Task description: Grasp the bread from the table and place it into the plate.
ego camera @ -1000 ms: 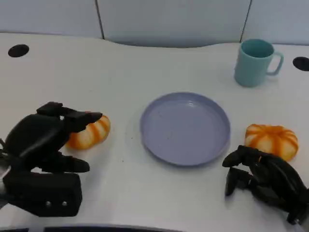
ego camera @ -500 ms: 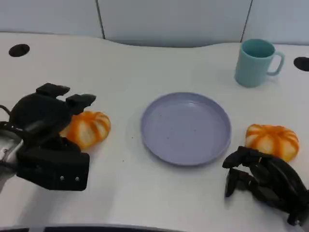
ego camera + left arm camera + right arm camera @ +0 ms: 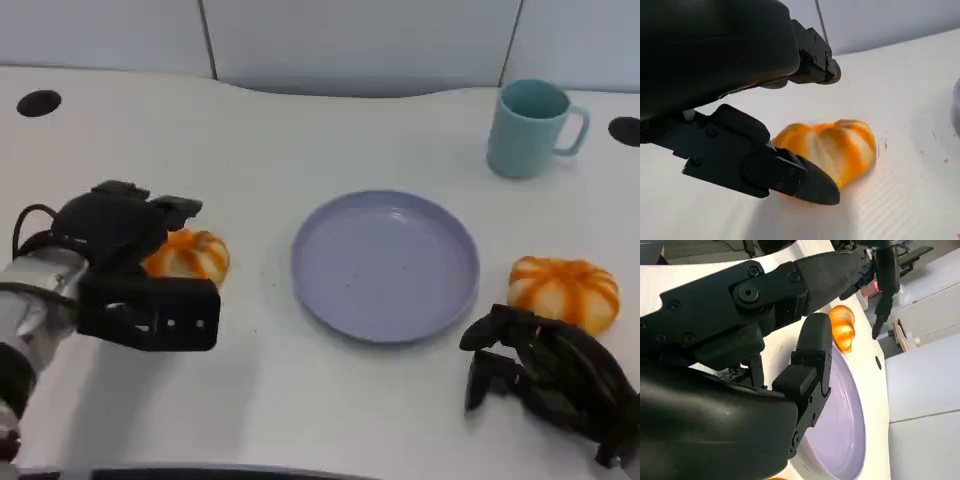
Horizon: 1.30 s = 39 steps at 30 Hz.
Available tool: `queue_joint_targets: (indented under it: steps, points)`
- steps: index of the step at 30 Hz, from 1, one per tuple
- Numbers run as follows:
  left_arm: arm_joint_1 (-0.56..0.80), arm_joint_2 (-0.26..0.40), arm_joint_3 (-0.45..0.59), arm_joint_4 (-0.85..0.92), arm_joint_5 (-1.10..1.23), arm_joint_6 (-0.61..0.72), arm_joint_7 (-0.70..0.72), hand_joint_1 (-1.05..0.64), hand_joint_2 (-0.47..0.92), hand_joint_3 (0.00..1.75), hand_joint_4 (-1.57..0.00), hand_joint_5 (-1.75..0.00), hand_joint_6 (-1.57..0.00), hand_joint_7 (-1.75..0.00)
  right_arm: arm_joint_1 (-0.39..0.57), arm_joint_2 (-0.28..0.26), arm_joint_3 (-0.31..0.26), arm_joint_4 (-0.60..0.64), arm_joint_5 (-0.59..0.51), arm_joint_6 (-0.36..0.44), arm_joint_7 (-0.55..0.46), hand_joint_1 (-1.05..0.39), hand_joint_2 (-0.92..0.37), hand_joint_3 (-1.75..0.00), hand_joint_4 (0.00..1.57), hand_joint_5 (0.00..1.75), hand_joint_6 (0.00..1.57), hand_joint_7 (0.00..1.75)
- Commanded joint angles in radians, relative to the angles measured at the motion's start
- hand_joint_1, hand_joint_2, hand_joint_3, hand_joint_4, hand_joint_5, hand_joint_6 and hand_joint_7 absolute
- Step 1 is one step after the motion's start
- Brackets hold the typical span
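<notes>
A striped orange bread roll (image 3: 192,254) lies on the white table, left of the empty lavender plate (image 3: 385,265). My left hand (image 3: 120,240) hovers over that roll's left side with its fingers spread. In the left wrist view the roll (image 3: 837,147) sits between an upper finger (image 3: 812,52) and a lower finger (image 3: 790,175), ungripped. A second orange roll (image 3: 561,290) lies right of the plate. My right hand (image 3: 545,375) rests on the table just in front of it, holding nothing. The right wrist view shows the plate (image 3: 840,430), the far roll (image 3: 842,327) and my right hand (image 3: 807,367).
A teal mug (image 3: 530,128) stands at the back right. Round cable holes (image 3: 40,103) mark the table's far corners, the other one (image 3: 625,130) beside the mug. Grey wall panels (image 3: 350,40) close off the back edge.
My left hand has lowered and swung forward to the right, over the left roll, and its silver forearm now shows. The rolls, plate and right hand have not moved.
</notes>
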<state>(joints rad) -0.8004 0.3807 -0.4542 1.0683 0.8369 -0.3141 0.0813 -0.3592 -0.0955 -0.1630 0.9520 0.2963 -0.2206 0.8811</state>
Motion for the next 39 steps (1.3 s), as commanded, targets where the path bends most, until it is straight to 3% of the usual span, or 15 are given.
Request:
queue_joint_targets:
  steps: [1, 4, 13, 31, 35, 39]
  points:
    - [-0.061, -0.036, -0.032, 0.086, -0.012, 0.039, -0.002, -0.77, 0.9, 0.0, -0.06, -0.28, -0.26, -0.01, 0.037, -0.005, -0.008, 0.042, -0.001, 0.023, -0.002, -0.54, -0.92, -0.08, 0.6, 1.52, 0.77, 0.94]
    - [-0.08, -0.065, -0.057, 0.131, -0.012, 0.072, 0.0, -0.78, 0.88, 0.0, -0.07, -0.28, -0.26, -0.01, 0.046, -0.005, -0.006, 0.029, 0.0, 0.026, 0.0, -0.54, -0.92, -0.08, 0.63, 1.46, 0.79, 0.91]
    - [-0.115, -0.118, -0.103, 0.213, -0.018, 0.152, -0.008, -0.81, 0.86, 0.0, -0.05, -0.26, -0.25, 0.0, 0.057, -0.006, -0.006, 0.013, 0.007, 0.032, 0.019, -0.54, -0.92, -0.08, 0.61, 1.53, 0.79, 0.88]
    - [-0.106, -0.163, -0.122, 0.274, -0.061, 0.233, -0.05, -0.81, 0.85, 0.01, -0.02, -0.23, -0.17, 0.0, 0.066, -0.006, -0.012, 0.009, 0.024, 0.035, 0.031, -0.53, -0.92, -0.1, 0.6, 1.51, 0.78, 0.9]
    - [-0.094, -0.171, -0.133, 0.277, -0.057, 0.234, -0.019, -0.8, 0.84, 0.0, -0.12, -0.27, -0.22, -0.03, 0.071, -0.007, -0.009, 0.002, 0.013, 0.023, 0.023, -0.54, -0.92, -0.1, 0.61, 1.52, 0.79, 0.9]
    - [-0.082, -0.173, -0.124, 0.277, -0.069, 0.224, 0.017, -0.7, 0.8, 0.0, -0.32, -0.36, -0.42, -0.11, 0.074, -0.005, -0.011, -0.001, 0.018, 0.012, 0.031, -0.54, -0.92, -0.1, 0.61, 1.52, 0.78, 0.91]
